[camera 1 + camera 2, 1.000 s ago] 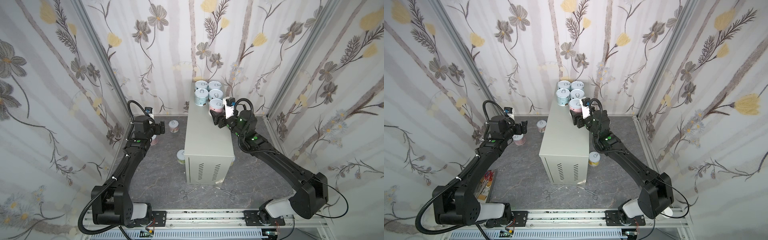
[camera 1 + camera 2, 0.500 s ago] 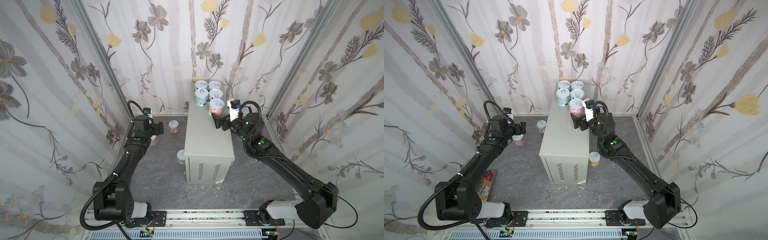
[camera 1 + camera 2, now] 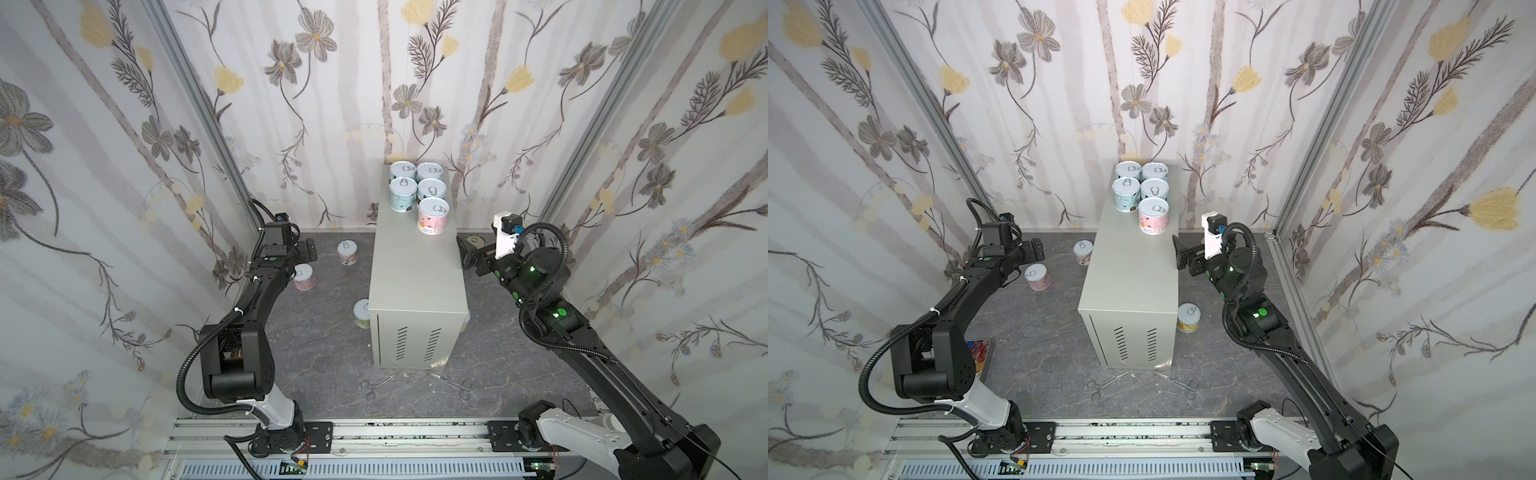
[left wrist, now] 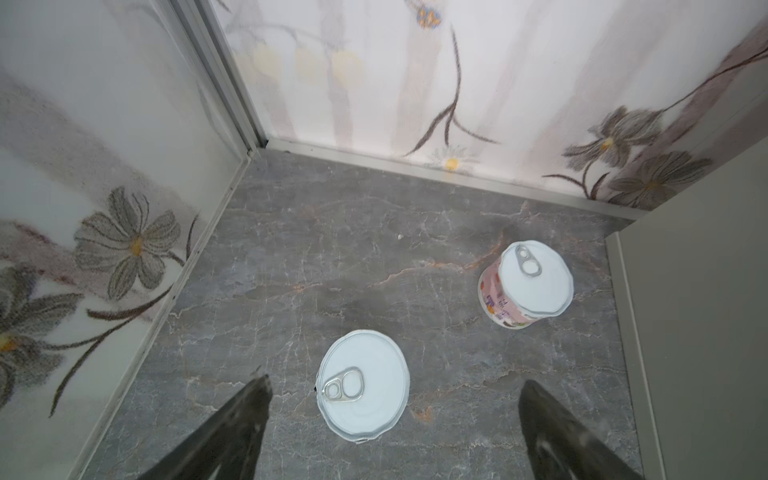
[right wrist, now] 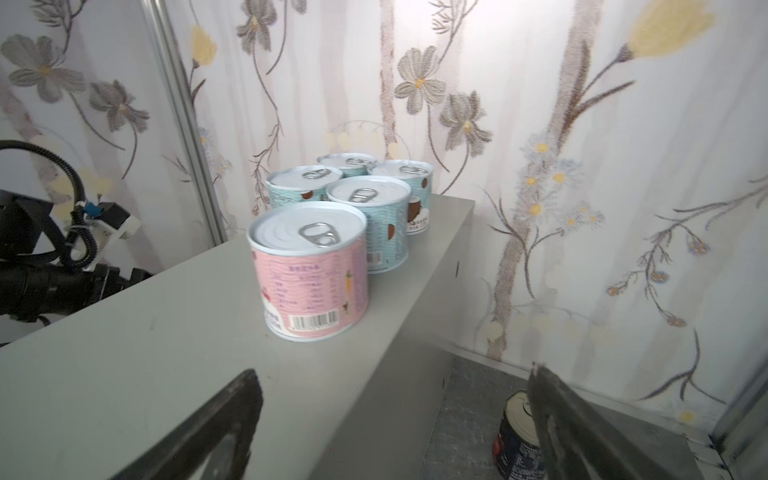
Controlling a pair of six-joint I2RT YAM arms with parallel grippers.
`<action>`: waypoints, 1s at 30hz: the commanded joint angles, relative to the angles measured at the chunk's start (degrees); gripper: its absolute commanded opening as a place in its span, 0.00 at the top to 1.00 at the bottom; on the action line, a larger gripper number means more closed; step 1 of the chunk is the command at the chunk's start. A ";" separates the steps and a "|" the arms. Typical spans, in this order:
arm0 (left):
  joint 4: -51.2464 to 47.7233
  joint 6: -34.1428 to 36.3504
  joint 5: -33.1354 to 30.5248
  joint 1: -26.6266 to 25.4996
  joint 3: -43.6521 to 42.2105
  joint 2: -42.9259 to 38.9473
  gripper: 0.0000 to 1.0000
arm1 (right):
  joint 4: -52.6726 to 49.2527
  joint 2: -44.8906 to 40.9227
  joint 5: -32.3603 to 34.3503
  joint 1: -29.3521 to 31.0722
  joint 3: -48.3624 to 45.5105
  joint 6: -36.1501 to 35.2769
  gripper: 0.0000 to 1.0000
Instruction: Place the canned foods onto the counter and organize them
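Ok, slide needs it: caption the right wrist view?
Five cans grouped on the counter, open right gripper clear of them.

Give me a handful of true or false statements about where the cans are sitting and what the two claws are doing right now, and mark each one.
1. Five short cans stand on top of the tall light-grey metal box. True.
2. The pink-labelled short can on the box lies on its side. False: it stands upright, pull-tab lid up.
3. The right claw is shut on the pink can. False: its jaws stand open, apart from the can.
4. The left claw is open above a silver-lidded short can on the dark marbled floor. True.
5. Every can is on the box. False: several remain on the floor, including a taller dark-blue can.
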 commanded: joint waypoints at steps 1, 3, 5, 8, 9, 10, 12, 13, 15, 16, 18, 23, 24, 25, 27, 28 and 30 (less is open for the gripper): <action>-0.01 -0.81 -0.62 0.31 2.05 1.99 0.06 | 3.59 -3.31 -3.07 -3.90 -3.84 6.43 0.00; 0.45 -0.73 -0.37 0.52 2.71 3.43 0.06 | 2.96 -4.84 -3.58 -6.05 -5.57 7.70 0.00; 0.17 -0.48 0.07 0.56 4.34 5.36 0.06 | 1.74 -5.78 -3.72 -7.61 -6.47 8.40 0.00; -1.39 -0.48 0.66 0.72 7.70 8.48 0.06 | -1.07 -6.77 -3.05 -8.52 -6.93 9.27 0.00; -1.88 -0.57 0.88 0.74 8.62 9.50 0.06 | -1.50 -7.30 -2.57 -8.57 -7.34 9.48 0.00; -2.44 -0.53 1.22 0.71 9.56 10.61 0.06 | -1.90 -7.92 -1.96 -8.67 -7.99 9.83 0.00; -3.50 -0.67 1.46 0.78 11.09 12.81 0.06 | -2.35 -9.15 -0.92 -8.73 -9.14 10.46 0.00; -4.03 -0.89 1.48 0.85 11.83 13.94 0.06 | -2.85 -9.69 -0.21 -8.73 -9.57 10.84 0.00; -5.60 -1.81 1.55 0.81 13.74 16.00 0.06 | -4.20 -10.64 0.90 -8.88 -10.07 11.91 0.00; -6.31 -2.29 1.44 0.87 14.65 16.86 0.07 | -4.61 -11.22 1.26 -8.82 -10.49 12.59 0.00; -7.41 -3.12 1.16 0.94 16.15 18.58 0.07 | -4.68 -12.66 1.53 -8.81 -11.58 13.86 0.00; -10.39 -4.03 1.43 0.91 18.54 22.17 0.08 | -6.65 -13.81 2.17 -8.81 -12.39 14.64 0.00; -11.16 -4.14 1.50 0.96 18.72 22.72 0.09 | -6.88 -13.64 2.17 -8.81 -12.30 14.59 0.00; -11.90 -4.30 1.18 0.95 18.73 23.19 0.09 | -7.13 -13.47 2.17 -8.81 -12.21 14.65 0.00; -12.84 -4.54 0.40 0.95 18.03 23.58 0.10 | -7.26 -12.88 2.12 -8.88 -12.06 14.56 0.00; -13.05 -4.67 0.34 0.93 17.35 23.61 0.10 | -7.29 -12.40 2.02 -8.90 -11.97 14.41 0.00; -13.00 -4.98 0.49 0.89 15.68 23.35 0.10 | -7.16 -11.35 1.67 -8.98 -11.65 14.04 0.00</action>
